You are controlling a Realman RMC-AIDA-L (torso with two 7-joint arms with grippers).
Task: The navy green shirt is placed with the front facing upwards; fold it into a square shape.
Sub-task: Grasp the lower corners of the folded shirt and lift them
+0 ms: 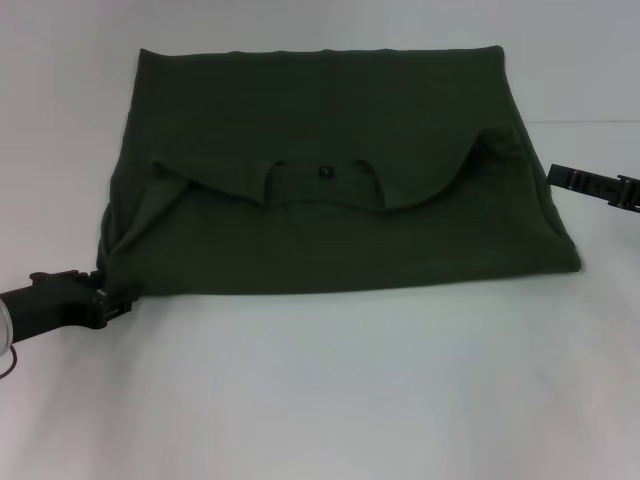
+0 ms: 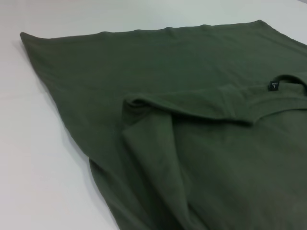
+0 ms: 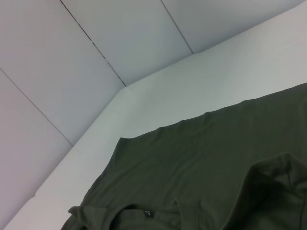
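I see the navy green shirt (image 1: 330, 150) folded across the middle of the white surface (image 1: 350, 400), collar and sleeves turned inward (plain back up), left hand (image 1: 112, 300) at its near-left corner, right hand (image 1: 600, 185) just beside its right edge, either grip I cannot tell.

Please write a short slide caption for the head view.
Folded navy green shirt on white table; left gripper at its near-left corner, right gripper beside its right edge.
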